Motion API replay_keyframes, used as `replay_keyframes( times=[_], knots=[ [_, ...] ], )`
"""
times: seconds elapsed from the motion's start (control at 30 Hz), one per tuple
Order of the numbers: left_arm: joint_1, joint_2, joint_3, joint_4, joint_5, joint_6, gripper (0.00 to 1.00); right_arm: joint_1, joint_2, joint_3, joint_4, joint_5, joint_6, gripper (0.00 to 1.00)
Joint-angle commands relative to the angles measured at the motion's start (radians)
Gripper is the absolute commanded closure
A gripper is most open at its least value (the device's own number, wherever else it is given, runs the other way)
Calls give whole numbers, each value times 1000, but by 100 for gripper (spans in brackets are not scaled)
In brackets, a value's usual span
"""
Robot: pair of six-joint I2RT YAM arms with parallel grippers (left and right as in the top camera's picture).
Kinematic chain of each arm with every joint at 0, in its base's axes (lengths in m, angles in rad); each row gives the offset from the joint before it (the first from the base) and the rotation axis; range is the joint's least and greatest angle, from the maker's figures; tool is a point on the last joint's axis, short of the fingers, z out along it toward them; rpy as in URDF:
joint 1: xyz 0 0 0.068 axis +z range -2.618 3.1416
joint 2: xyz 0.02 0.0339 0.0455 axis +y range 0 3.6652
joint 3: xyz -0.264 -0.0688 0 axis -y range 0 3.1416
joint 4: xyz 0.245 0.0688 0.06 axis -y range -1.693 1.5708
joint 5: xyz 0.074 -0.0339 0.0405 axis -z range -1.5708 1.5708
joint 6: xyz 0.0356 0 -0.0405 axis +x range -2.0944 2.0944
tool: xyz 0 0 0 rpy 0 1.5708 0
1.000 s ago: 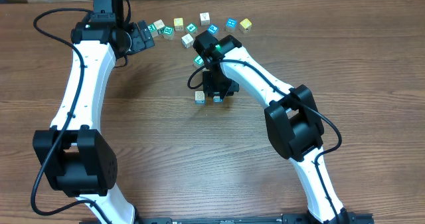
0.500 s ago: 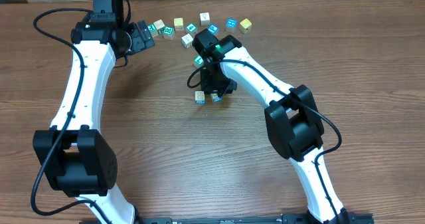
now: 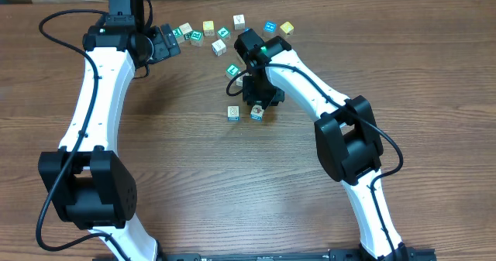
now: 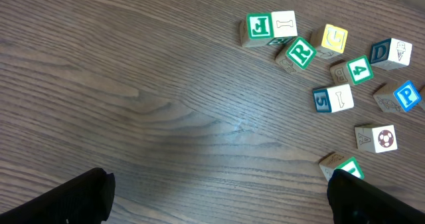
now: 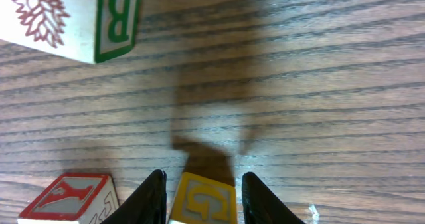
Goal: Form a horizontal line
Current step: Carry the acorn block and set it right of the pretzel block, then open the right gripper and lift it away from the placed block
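Cubes first, nearest me: the horizontal line (image 3: 232,112) is so far only two small wooden cubes lying side by side, apart from each other, on the brown wood-grain desk (image 3: 178,176). Toward the left arm's side is the pale-topped cube (image 3: 232,112), which shows a red letter in the right wrist view. Its partner is the yellow-faced cube with a G (image 5: 202,203), sitting directly under the white right arm.

The right claw (image 5: 203,179) stands over that G cube with one black finger close on either side of it. Whether the fingers actually press on it I cannot tell. A second ago this claw was a little nearer the pale-topped cube. It has since slid toward the right arm's side, the G cube has gone slightly with it, and the gap between the two cubes looks a touch wider.

Beyond them lies a white cube with a green B and a red tree picture (image 5: 73,18), well apart from the pair. From above it is more exposed than before, now that the arm has shifted off it.

Farthest off, the scattered lettered cubes (image 3: 219,47), two yellow ones among them, lie where they did. The left claw (image 4: 219,177) hangs beside them with its fingers spread wide, holding nothing, unmoved.
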Motion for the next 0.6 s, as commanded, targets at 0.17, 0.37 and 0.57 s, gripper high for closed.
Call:
replay_keyframes(
  times=[0.17,0.37,0.57],
  knots=[
    [2,-6,8,2,3,8,0,-3,-13,4,19,-26,8,67],
    [2,-6,8,2,3,8,0,-43,-13,101,-40,-18,8,67],
    [2,-6,8,2,3,8,0,-131,-13,144,-153,-25,56,86]
  ],
)
